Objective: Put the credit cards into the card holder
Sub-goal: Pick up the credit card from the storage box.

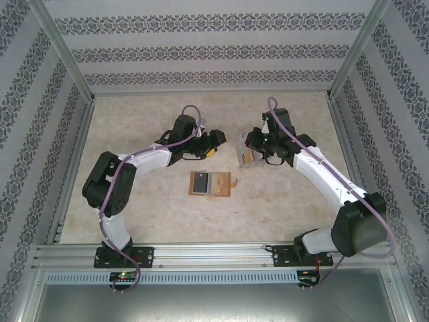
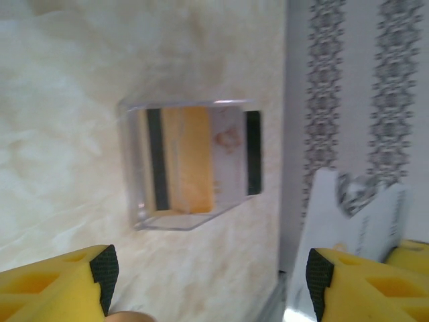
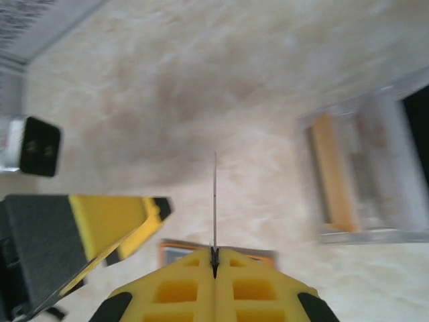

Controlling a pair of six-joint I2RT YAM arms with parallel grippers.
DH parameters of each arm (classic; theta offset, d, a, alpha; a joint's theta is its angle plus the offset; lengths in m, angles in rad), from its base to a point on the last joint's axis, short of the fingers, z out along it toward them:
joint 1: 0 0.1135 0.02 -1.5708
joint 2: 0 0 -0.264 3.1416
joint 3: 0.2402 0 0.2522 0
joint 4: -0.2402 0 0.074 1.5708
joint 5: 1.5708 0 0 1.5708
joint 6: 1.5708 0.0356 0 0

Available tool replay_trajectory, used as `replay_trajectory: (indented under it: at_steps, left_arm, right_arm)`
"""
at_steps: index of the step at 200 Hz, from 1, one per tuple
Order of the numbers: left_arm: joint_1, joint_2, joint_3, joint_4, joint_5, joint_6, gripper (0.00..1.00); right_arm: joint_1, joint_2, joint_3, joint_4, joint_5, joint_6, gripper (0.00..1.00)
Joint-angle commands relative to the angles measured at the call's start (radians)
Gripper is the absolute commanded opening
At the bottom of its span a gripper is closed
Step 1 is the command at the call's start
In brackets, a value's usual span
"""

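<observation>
Right claw [image 3: 214, 258] carries one card; left claw [image 2: 211, 268] moves toward it.
The table [image 1: 201, 218] has the card holder [image 1: 211, 182] opened flat between my arms, grey pockets up, I judge so a card can slide in. The clear box stands near it with an orange-yellow card [image 2: 188, 157] inside. My right claw is clenched on a thin card [image 3: 214, 201], held edge-on, probably to meet a pocket slot. My left claw is spread, grasping nothing.
</observation>
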State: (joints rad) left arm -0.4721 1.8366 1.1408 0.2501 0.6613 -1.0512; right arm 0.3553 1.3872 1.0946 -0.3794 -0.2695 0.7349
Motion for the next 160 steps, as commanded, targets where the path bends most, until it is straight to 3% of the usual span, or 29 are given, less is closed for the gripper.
replay_trajectory:
  at_steps: [1, 38, 96, 144, 160]
  left_arm:
    - [0.013, 0.019, -0.002, 0.278, 0.133, -0.139, 0.76]
    - [0.015, 0.055, 0.02, 0.427, 0.19, -0.229, 0.66]
    - [0.015, 0.04, 0.003, 0.501, 0.215, -0.269, 0.21]
    - [0.015, 0.043, 0.007, 0.532, 0.215, -0.301, 0.0]
    - [0.015, 0.044, 0.008, 0.546, 0.214, -0.311, 0.0]
  right_arm:
    - [-0.013, -0.019, -0.032, 0.166, -0.192, 0.126, 0.0]
    - [-0.039, -0.029, -0.081, 0.267, -0.26, 0.195, 0.0]
    - [-0.084, -0.023, -0.134, 0.373, -0.332, 0.26, 0.0]
    - [-0.104, -0.001, -0.164, 0.483, -0.412, 0.316, 0.06]
    - [-0.106, 0.007, -0.168, 0.502, -0.441, 0.322, 0.1]
